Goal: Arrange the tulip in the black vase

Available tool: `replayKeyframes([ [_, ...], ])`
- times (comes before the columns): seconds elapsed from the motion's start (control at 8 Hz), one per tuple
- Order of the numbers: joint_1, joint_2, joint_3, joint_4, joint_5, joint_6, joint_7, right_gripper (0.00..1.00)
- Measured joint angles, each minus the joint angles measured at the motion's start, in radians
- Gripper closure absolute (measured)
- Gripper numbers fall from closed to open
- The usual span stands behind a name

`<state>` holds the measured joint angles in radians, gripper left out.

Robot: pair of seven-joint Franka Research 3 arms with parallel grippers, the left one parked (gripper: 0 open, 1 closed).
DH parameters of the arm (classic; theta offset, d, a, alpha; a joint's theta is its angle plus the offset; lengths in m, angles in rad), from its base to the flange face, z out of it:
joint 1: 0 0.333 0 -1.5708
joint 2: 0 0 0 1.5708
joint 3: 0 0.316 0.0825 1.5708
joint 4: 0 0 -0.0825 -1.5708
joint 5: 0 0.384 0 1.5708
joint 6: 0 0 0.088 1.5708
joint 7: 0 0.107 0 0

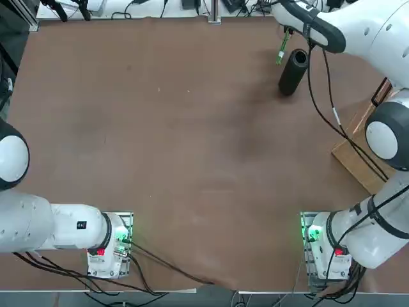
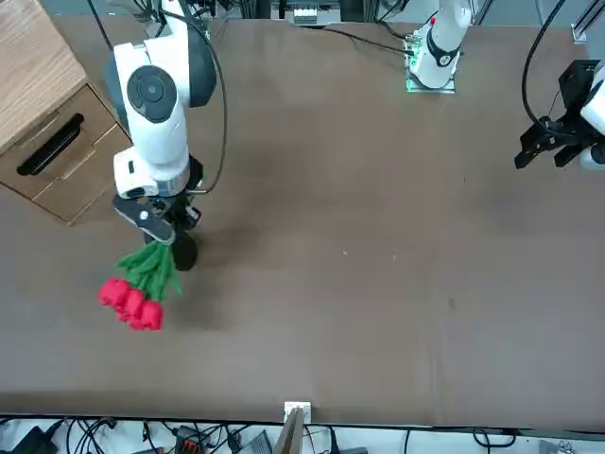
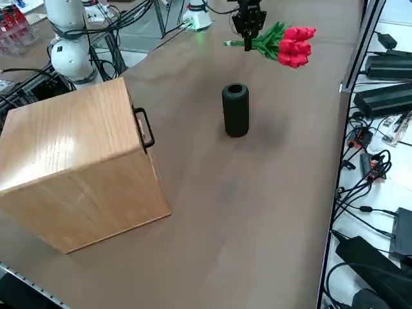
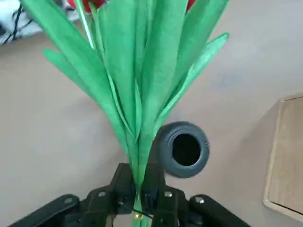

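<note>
Green leaves fill most of the right wrist view: the tulip (image 4: 142,80) fans out from the right gripper (image 4: 138,189), whose two fingers are clamped tight on the thin stem at the bottom of that frame, red blooms just clipped at the top edge. Black vase (image 4: 182,150) sits just beside the stem in that view, round mouth open toward the camera, standing upright on the brown table (image 4: 57,142). Front view: right gripper (image 2: 156,225) hangs at centre left, tulip (image 2: 140,284) angling down and toward the lower left, blooms hanging below the leaves, clear of the table surface; vase (image 2: 183,252) is mostly hidden behind the gripper and leaves. Right side view: gripper (image 3: 248,27) at top centre, tulip (image 3: 283,42) held nearly level, blooms pointing right, stem end poking out left of the fingers; vase (image 3: 235,109) stands in upper centre, below the flower and apart from it, nothing in its mouth. Top view: vase (image 1: 293,71) at upper right, a short bit of green stem (image 1: 282,50) showing just beside its rim under the arm. Wooden drawer box (image 3: 77,161) occupies the left of the right side view, well apart from the vase.
</note>
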<state>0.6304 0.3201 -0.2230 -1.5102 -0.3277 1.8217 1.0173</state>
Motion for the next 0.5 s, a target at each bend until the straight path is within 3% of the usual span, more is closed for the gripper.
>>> replayKeyframes([
  [0.5, 0.033, 0.004, 0.005, 0.021, -0.28, -0.091, 0.27, 0.9],
])
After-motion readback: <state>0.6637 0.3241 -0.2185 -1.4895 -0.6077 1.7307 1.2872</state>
